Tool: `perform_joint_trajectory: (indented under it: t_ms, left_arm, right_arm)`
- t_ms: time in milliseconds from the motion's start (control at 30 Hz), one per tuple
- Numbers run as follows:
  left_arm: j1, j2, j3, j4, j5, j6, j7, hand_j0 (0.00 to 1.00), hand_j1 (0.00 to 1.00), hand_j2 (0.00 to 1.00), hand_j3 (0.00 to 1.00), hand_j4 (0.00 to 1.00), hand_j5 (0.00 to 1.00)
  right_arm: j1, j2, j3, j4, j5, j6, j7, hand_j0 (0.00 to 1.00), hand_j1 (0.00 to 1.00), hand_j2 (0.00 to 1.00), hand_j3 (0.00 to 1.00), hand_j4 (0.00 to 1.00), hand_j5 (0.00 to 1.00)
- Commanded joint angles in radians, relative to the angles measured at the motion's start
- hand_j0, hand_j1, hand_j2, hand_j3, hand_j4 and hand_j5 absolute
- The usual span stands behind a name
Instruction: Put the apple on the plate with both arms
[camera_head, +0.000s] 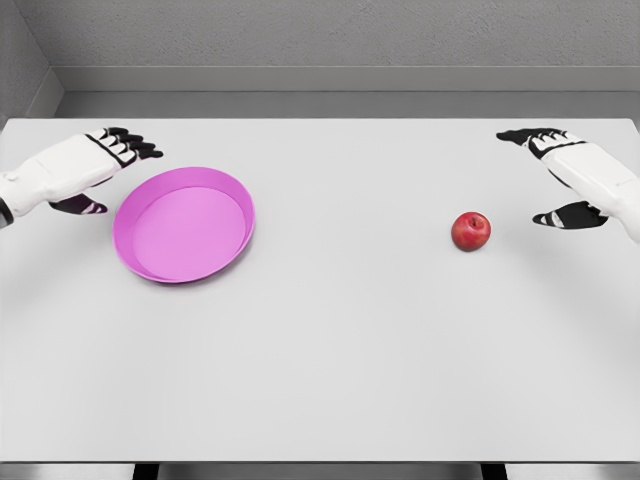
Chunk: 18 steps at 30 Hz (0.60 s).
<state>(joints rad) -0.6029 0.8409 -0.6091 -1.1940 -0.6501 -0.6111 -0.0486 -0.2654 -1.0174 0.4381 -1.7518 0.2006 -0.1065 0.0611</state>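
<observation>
plate (184, 224) left, apple (470, 231) right, on table (330, 370)

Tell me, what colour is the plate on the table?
The plate is pink-purple all over, seen clearly in the head view.

Sim test scene, lab-style, not a real room: flat rendered surfaces, no clutter, no texture. Big white table (330, 350) fills most of the view w/ dark legs just showing at the bottom edge. Plain grey wall (340, 35) behind, corner at upper left, grey floor strip between wall & table. Only props: magenta plate (232, 190) & red apple (470, 231), well apart. Nothing domestic or shop-like around; bare benchmark setup.
</observation>
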Motion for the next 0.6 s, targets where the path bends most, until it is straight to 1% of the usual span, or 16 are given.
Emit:
perform_joint_trajectory:
  t_ms: [0,100,200,233,300,367,400,467,500,567]
  left_arm:
    - [0.0,0.0,-0.001,-0.001,0.007,0.0,-0.005,1.0,1.0,1.0,1.0,1.0,1.0]
    - [0.005,0.0,-0.001,-0.007,0.003,0.0,-0.007,1.0,1.0,1.0,1.0,1.0,1.0]
    - [0.003,0.0,-0.001,-0.006,0.001,0.0,-0.007,1.0,1.0,1.0,1.0,1.0,1.0]
    - [0.003,0.0,-0.001,-0.006,0.001,0.0,-0.007,1.0,1.0,1.0,1.0,1.0,1.0]
    - [0.003,0.0,-0.003,-0.006,0.001,0.0,-0.007,1.0,1.0,1.0,1.0,1.0,1.0]
    - [0.005,-0.002,-0.003,-0.007,0.001,0.0,-0.007,1.0,1.0,1.0,1.0,1.0,1.0]
    - [0.005,-0.002,-0.001,-0.009,0.001,0.0,-0.007,1.0,1.0,1.0,1.0,1.0,1.0]
    - [0.006,-0.002,-0.003,-0.009,0.001,0.0,-0.007,1.0,1.0,1.0,1.0,1.0,1.0]
    - [0.005,-0.002,-0.003,-0.009,0.001,0.0,-0.007,1.0,1.0,1.0,1.0,1.0,1.0]
    - [0.005,0.0,-0.001,-0.009,0.001,0.0,-0.007,1.0,1.0,1.0,1.0,1.0,1.0]
  right_arm:
    - [0.0,-0.001,-0.001,-0.002,-0.001,-0.001,0.01,1.0,1.0,1.0,1.0,1.0,1.0]
    - [-0.006,-0.001,0.004,0.005,-0.01,0.004,0.003,1.0,1.0,1.0,1.0,1.0,1.0]
    - [-0.018,-0.003,0.054,0.006,-0.012,0.013,0.02,1.0,1.0,1.0,1.0,1.0,1.0]
    - [-0.034,-0.003,0.06,0.006,-0.012,0.016,0.088,1.0,1.0,1.0,1.0,1.0,1.0]
    - [-0.089,0.002,0.094,0.005,-0.01,0.123,0.193,1.0,1.0,1.0,1.0,1.0,1.0]
    - [-0.147,0.023,0.136,0.006,-0.01,0.186,0.304,1.0,1.0,1.0,1.0,1.0,1.0]
    - [-0.156,0.033,0.139,0.008,-0.009,0.211,0.345,1.0,1.0,1.0,1.0,1.0,1.0]
    - [-0.179,0.037,0.163,0.012,-0.009,0.235,0.391,1.0,1.0,1.0,1.0,1.0,1.0]
    - [-0.204,0.051,0.188,0.018,-0.009,0.245,0.416,1.0,1.0,1.0,1.0,1.0,1.0]
    - [-0.276,0.085,0.252,0.063,-0.01,0.248,0.476,1.0,1.0,1.0,1.0,1.0,1.0]
